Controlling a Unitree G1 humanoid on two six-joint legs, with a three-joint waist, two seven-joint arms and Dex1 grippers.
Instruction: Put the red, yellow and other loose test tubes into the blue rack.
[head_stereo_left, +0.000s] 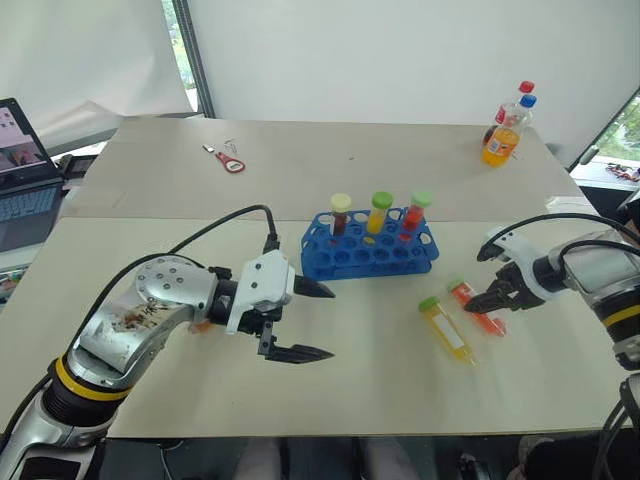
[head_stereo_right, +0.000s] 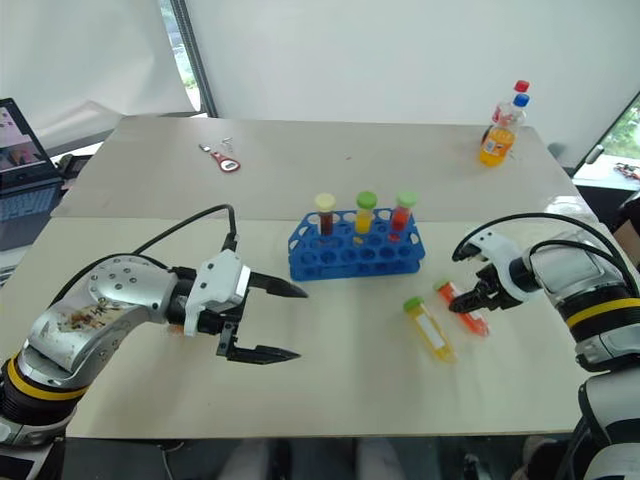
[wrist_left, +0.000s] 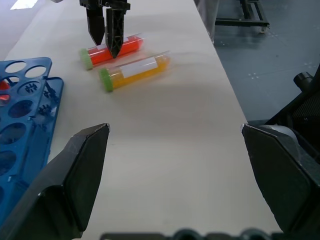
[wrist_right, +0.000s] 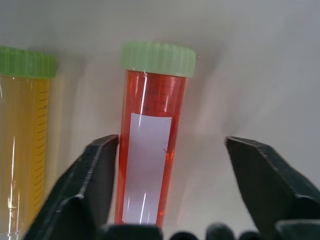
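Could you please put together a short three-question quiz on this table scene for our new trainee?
1. How many tubes stand in the blue rack?
2. True or false: the right gripper straddles the yellow tube.
3. The left gripper is: A) open, holding nothing; B) shut on a tube.

Key: 1. Three. 2. False; it straddles the red tube, with its fingers not yet shut on it. 3. A.
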